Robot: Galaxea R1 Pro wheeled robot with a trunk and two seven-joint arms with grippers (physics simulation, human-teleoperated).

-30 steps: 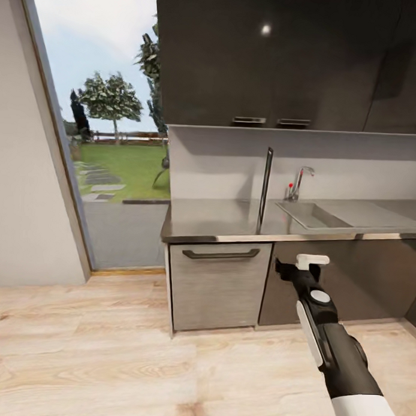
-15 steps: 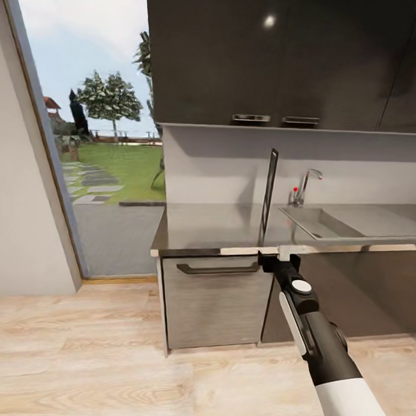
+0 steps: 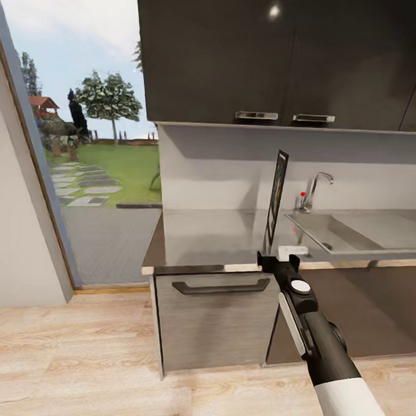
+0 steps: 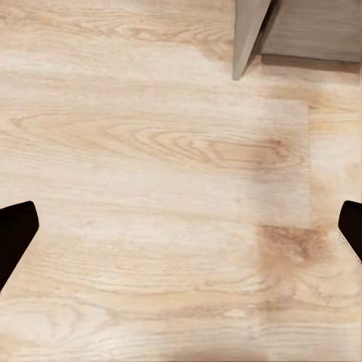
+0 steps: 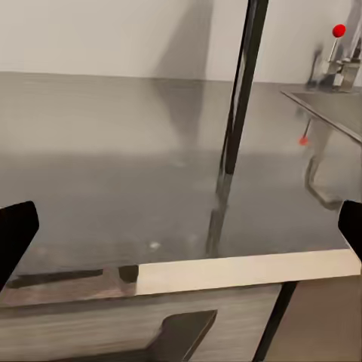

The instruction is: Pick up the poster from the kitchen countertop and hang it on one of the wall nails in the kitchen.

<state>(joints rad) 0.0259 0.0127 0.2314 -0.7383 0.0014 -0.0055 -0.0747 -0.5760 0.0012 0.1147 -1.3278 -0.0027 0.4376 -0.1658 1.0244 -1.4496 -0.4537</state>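
right gripper (image 3: 277, 257) at countertop (image 3: 201, 235) edge — poster (image 3: 276, 198) upright beyond.

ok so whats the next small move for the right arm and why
Probably ease the right gripper forward over the countertop edge toward the poster. The poster stands upright, edge-on, just beyond the open fingers, which haven't closed on it.

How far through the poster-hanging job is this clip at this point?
Early. Done: the robot is at the kitchen countertop. In hand: the right gripper is open at the counter's front edge, facing the poster, which stands upright and edge-on, ungrasped. The left gripper is open, facing the floor. Left: grasp, lift, carry to a wall nail and hang.
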